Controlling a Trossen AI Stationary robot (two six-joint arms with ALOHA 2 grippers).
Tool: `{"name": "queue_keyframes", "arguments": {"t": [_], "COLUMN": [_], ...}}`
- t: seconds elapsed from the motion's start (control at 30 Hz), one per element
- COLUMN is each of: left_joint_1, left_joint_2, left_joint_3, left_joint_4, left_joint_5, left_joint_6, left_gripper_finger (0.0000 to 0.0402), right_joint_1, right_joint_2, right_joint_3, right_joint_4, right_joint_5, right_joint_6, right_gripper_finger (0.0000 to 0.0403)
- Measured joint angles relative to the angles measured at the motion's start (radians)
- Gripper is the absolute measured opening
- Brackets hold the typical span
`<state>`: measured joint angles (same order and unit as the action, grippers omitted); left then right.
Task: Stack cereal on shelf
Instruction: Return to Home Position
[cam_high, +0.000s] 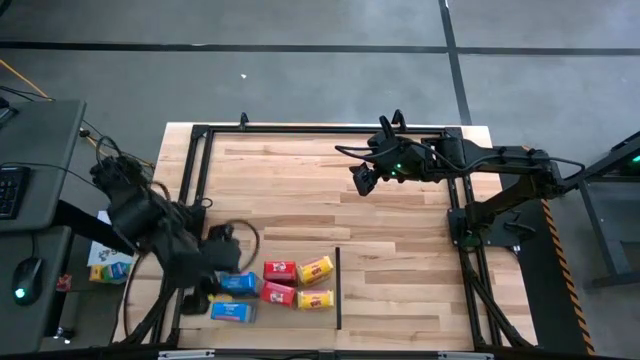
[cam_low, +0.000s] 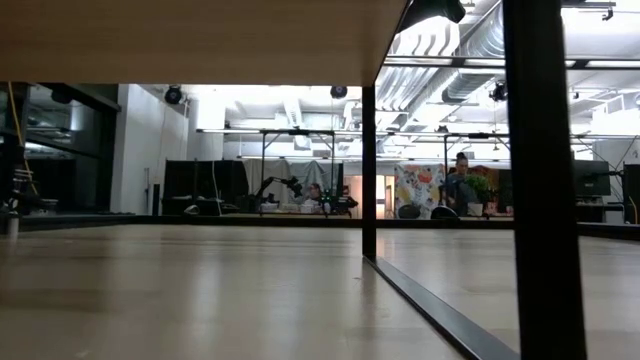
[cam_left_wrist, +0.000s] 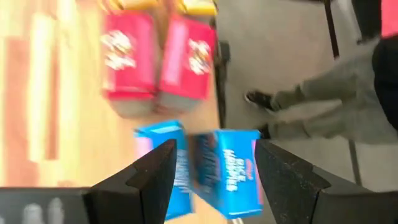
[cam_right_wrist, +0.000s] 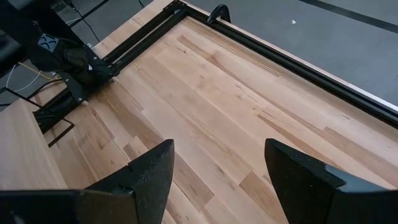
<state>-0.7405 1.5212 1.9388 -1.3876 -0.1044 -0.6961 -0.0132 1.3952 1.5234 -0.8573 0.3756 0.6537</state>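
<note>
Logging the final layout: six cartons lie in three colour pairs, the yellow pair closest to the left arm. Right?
No. The high view shows the blue pair closest to the left arm; the yellow pair is farthest, the red pair between. The left end effector is open beside the blue pair; the right end effector hangs over bare table.

In the left wrist view, blur smears the red cartons (cam_left_wrist: 127, 53) and blue cartons (cam_left_wrist: 227, 171), their print barely legible. The picture's edge cuts off the yellow cartons (cam_left_wrist: 196, 7) and most of a person (cam_left_wrist: 329, 106).
</note>
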Motion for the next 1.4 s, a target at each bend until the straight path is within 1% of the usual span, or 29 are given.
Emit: {"name": "queue_keyframes", "arguments": {"t": [0.1, 0.13, 0.2, 0.3, 0.33, 0.37, 0.4, 0.43, 0.5, 0.6, 0.63, 0.7, 0.77, 0.87, 0.93, 1.0, 1.03, 1.1, 1.2, 1.3, 1.4], "left_joint_1": [0.025, 0.033, 0.041, 0.042, 0.042, 0.048, 0.063, 0.087, 0.159, 0.301, 0.354, 0.462, 0.574, 0.726, 0.799, 0.840, 0.850, 0.861, 0.866, 0.865, 0.864], "left_joint_2": [-0.050, -0.071, -0.123, -0.221, -0.261, -0.307, -0.354, -0.401, -0.495, -0.614, -0.645, -0.692, -0.750, -0.859, -0.936, -1.013, -1.049, -1.115, -1.195, -1.253, -1.294], "left_joint_3": [0.000, 0.000, 0.000, -0.005, -0.025, -0.058, -0.103, -0.162, -0.307, -0.575, -0.655, -0.779, -0.847, -0.911, -0.988, -1.098, -1.155, -1.259, -1.382, -1.484, -1.579], "left_joint_4": [0.000, 0.000, 0.003, 0.028, 0.064, 0.111, 0.173, 0.262, 0.470, 0.797, 0.875, 0.953, 0.985, 1.008, 1.092, 1.189, 1.231, 1.301, 1.380, 1.437, 1.499], "left_joint_5": [-0.046, -0.077, -0.196, -0.444, -0.504, -0.535, -0.542, -0.528, -0.434, -0.195, -0.115, -0.004, 0.029, 0.089, 0.162, 0.228, 0.247, 0.247, 0.203, 0.169, 0.154], "left_joint_6": [0.055, 0.073, 0.099, 0.139, 0.160, 0.189, 0.227, 0.274, 0.373, 0.447, 0.464, 0.503, 0.539, 0.574, 0.539, 0.472, 0.442, 0.385, 0.329, 0.276, 0.228], "left_gripper_finger": [0.0209, 0.0209, 0.0209, 0.0209, 0.0209, 0.0209, 0.0209, 0.0209, 0.0209, 0.0209, 0.0209, 0.0209, 0.0209, 0.0209, 0.0209, 0.0209, 0.0209, 0.0208, 0.0192, 0.0149, 0.0078], "right_joint_1": [0.000, 0.000, 0.000, 0.000, 0.000, 0.000, 0.000, 0.000, 0.000, 0.000, 0.000, 0.001, 0.004, 0.012, 0.016, 0.016, 0.016, 0.016, 0.016, 0.016, 0.017], "right_joint_2": [0.000, 0.000, 0.000, 0.000, 0.000, 0.000, 0.000, 0.000, 0.000, 0.000, 0.000, 0.000, 0.000, 0.000, 0.000, 0.000, 0.000, -0.001, -0.006, -0.011, -0.017], "right_joint_3": [0.000, 0.000, 0.000, 0.000, 0.000, 0.000, 0.000, 0.000, 0.000, 0.000, 0.000, 0.000, 0.000, 0.000, 0.000, 0.000, 0.000, 0.000, 0.000, 0.000, 0.000], "right_joint_4": [0.000, 0.000, -0.001, -0.016, -0.023, -0.030, -0.035, -0.040, -0.046, -0.045, -0.045, -0.045, -0.045, -0.045, -0.047, -0.048, -0.048, -0.049, -0.050, -0.052, -0.054], "right_joint_5": [0.000, -0.001, -0.007, -0.018, -0.018, -0.018, -0.018, -0.019, -0.021, -0.030, -0.037, -0.055, -0.062, -0.057, -0.052, -0.052, -0.052, -0.050, -0.045, -0.045, -0.065], "right_joint_6": [0.000, 0.000, -0.001, -0.002, 0.001, 0.007, 0.018, 0.023, 0.044, 0.076, 0.083, 0.091, 0.100, 0.106, 0.106, 0.106, 0.106, 0.103, 0.098, 0.098, 0.079], "right_gripper_finger": [0.0243, 0.0243, 0.0243, 0.0243, 0.0243, 0.0243, 0.0243, 0.0243, 0.0243, 0.0243, 0.0243, 0.0243, 0.0243, 0.0243, 0.0243, 0.0243, 0.0243, 0.0243, 0.0243, 0.0243, 0.0241]}}
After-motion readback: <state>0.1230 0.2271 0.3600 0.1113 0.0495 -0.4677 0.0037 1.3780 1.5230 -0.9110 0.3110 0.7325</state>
